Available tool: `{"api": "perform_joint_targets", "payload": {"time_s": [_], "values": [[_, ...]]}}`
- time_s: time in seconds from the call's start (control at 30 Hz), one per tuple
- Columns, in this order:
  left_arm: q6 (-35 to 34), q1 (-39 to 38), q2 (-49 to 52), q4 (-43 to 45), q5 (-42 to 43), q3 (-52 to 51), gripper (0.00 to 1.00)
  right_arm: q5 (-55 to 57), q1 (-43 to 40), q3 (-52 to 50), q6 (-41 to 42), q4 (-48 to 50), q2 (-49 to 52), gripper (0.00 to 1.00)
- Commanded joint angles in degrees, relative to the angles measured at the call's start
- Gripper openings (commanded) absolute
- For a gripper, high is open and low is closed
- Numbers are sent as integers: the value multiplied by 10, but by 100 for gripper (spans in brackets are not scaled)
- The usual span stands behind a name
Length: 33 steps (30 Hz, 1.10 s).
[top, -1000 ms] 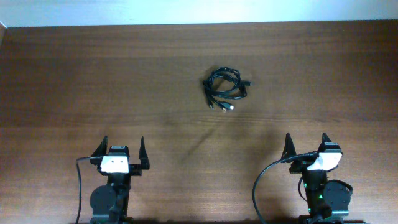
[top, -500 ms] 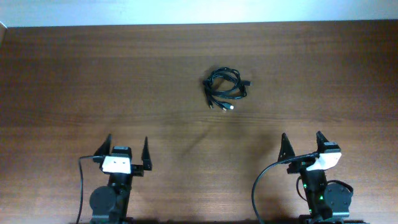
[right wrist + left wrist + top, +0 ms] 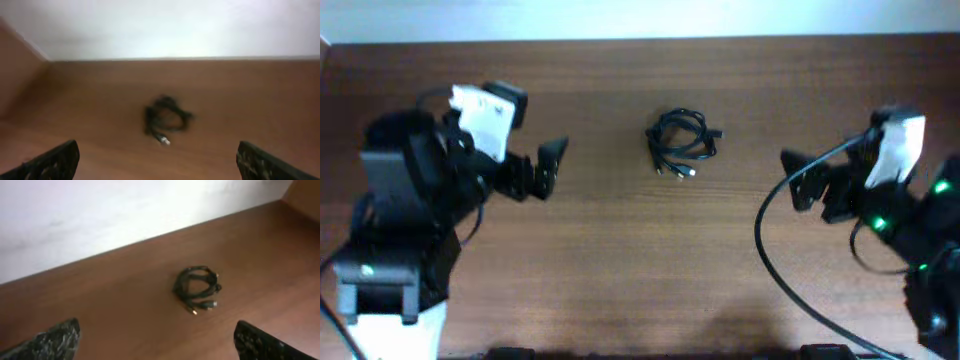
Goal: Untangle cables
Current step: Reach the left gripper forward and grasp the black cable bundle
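The cables (image 3: pixel 682 143) lie as one small black coil with silver-tipped plug ends on the brown table, at its far middle. The coil also shows in the left wrist view (image 3: pixel 197 287) and, blurred, in the right wrist view (image 3: pixel 166 117). My left gripper (image 3: pixel 548 168) is open and empty, raised to the left of the coil and pointing at it. My right gripper (image 3: pixel 800 178) is open and empty, raised to the right of the coil. In both wrist views the fingertips stand wide apart at the lower corners.
The wooden table (image 3: pixel 620 260) ends at a white wall along its far edge (image 3: pixel 640 38). A thick black robot cable (image 3: pixel 770 260) loops down from the right arm.
Both arms have risen from their rest at the table's front edge and swung up and forward toward the coil, one on each side. The coil has not moved.
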Motion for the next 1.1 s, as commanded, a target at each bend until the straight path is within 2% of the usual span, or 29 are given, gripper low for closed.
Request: {"api": "perform_joint_targets", "payload": {"time_s": [0.0, 0.1, 0.17, 0.23, 0.37, 0.43, 0.5, 0.53, 0.6, 0.7, 0.77, 0.8, 0.87, 0.97, 1.07], "values": [[1, -3, 32, 2, 42, 63, 98, -106, 3, 106, -26, -23, 26, 99], [-26, -4, 42, 10, 44, 64, 98, 19, 3, 189, -37, -102, 61, 99], [-31, -14, 69, 12, 41, 64, 98, 54, 3, 231, -66, -144, 88, 99], [-82, -45, 116, 17, -32, 64, 98, 92, 3, 254, -75, -164, 110, 99], [-92, -142, 232, 83, -64, 64, 98, 96, 3, 256, -76, -158, 112, 99], [-99, -196, 298, 110, -137, 64, 98, 96, 3, 256, -76, -167, 111, 99], [-94, -216, 346, 117, -132, 64, 98, 95, 3, 256, -75, -175, 111, 99], [-50, -218, 372, 113, -86, 64, 98, 95, 3, 256, -75, -178, 111, 99], [121, -218, 414, 92, 47, 64, 98, 95, 3, 256, -75, -182, 111, 99], [295, -218, 460, 68, 72, 64, 98, 93, 3, 256, -76, -189, 111, 99], [340, -218, 462, 100, 61, 64, 98, 93, 3, 256, -80, -194, 114, 99], [342, -218, 462, 121, 15, 64, 98, 93, 3, 256, -80, -200, 113, 99], [342, -218, 462, 121, 54, 59, 98, 93, 3, 256, -80, -210, 114, 99], [342, -218, 477, 98, 39, 59, 98, 93, 3, 255, -90, -224, 114, 99], [342, -218, 539, 92, 42, 59, 98, 93, 3, 254, -90, -228, 113, 100]]}}
